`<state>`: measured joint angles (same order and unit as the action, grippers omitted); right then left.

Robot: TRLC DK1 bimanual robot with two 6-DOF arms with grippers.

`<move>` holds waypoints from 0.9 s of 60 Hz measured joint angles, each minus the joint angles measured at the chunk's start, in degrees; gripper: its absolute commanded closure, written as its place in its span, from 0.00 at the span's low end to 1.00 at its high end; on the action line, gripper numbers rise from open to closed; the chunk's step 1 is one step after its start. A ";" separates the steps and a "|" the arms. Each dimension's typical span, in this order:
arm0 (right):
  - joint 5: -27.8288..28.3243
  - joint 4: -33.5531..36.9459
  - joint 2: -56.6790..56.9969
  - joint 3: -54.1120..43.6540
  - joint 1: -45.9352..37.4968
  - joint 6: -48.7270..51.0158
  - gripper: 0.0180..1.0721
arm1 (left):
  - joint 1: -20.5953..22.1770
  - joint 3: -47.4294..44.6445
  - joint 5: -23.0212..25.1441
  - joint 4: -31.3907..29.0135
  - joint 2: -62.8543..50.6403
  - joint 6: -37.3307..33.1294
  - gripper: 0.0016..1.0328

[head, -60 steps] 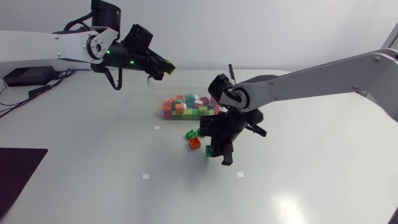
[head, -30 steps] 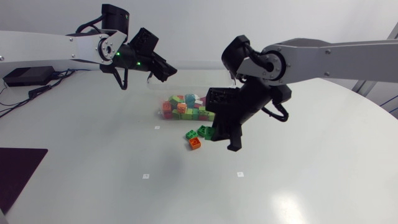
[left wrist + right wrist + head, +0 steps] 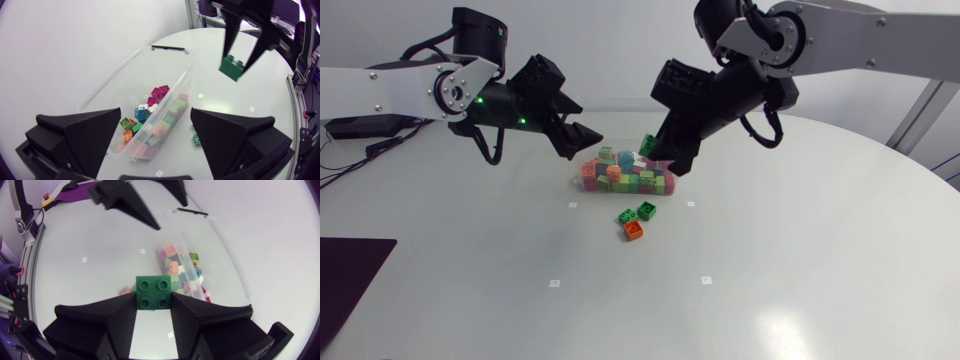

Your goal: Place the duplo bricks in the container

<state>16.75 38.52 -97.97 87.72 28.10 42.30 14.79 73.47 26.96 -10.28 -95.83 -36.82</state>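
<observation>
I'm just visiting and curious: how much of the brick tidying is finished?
Many bricks already lie in the container. The right hand holds a green brick up near it. Two green bricks and an orange brick wait on the table.

I take this for a robotics lab: my silver-grey left arm [image 3: 380,90] and right arm [image 3: 880,40] with black joints hang over a broad round white bench [image 3: 770,260]. It carries small white square markers [image 3: 554,283], a flat black box with cables [image 3: 360,122] and a clear plastic tub [image 3: 107,92] of coloured toy bricks [image 3: 625,175].
</observation>
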 measured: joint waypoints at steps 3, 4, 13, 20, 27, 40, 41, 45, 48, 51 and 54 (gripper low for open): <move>-0.02 -1.05 -0.61 1.18 -0.39 -1.16 0.72 | 0.09 -1.03 0.94 -0.83 0.68 -1.90 0.05; 0.00 -1.44 -0.87 1.64 -0.52 -1.68 0.72 | 0.15 -1.46 1.27 -1.18 0.83 -2.56 0.05; 0.00 -4.07 -3.21 4.42 -1.66 -4.90 0.72 | 0.77 -5.16 2.51 -3.61 0.98 -7.48 0.05; -0.04 -6.49 -5.60 6.62 -2.56 -7.69 0.72 | 2.12 -7.50 2.80 -5.35 0.96 -11.41 0.05; -0.11 -8.26 -8.00 9.62 -3.56 -10.23 0.72 | 3.45 -8.09 2.80 -5.29 -0.13 -13.27 0.05; -1.55 -10.67 -12.61 16.26 -5.33 -14.32 0.72 | 4.55 -9.05 2.78 -5.31 -5.79 -14.43 0.05; -1.60 -10.75 -13.00 16.72 -5.35 -14.56 0.72 | 4.57 -9.14 2.78 -5.33 -6.21 -14.45 0.05; -2.10 -10.99 -14.40 18.23 -5.44 -15.37 0.72 | 4.87 -9.49 2.75 -5.31 -7.63 -14.45 0.05; -2.78 -11.37 -15.87 19.45 -5.44 -15.82 0.72 | 5.20 -9.77 2.75 -5.29 -8.74 -14.45 0.05; -3.54 -11.80 -17.20 20.31 -5.40 -16.28 0.72 | 5.42 -9.86 2.75 -5.29 -9.62 -14.45 0.05; -4.39 -11.80 -18.82 21.05 -5.38 -16.65 0.71 | 5.75 -9.97 2.71 -5.22 -10.54 -14.43 0.05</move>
<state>12.36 26.72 -116.79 108.77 22.72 25.65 20.53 63.51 29.67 -15.51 -106.37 -51.24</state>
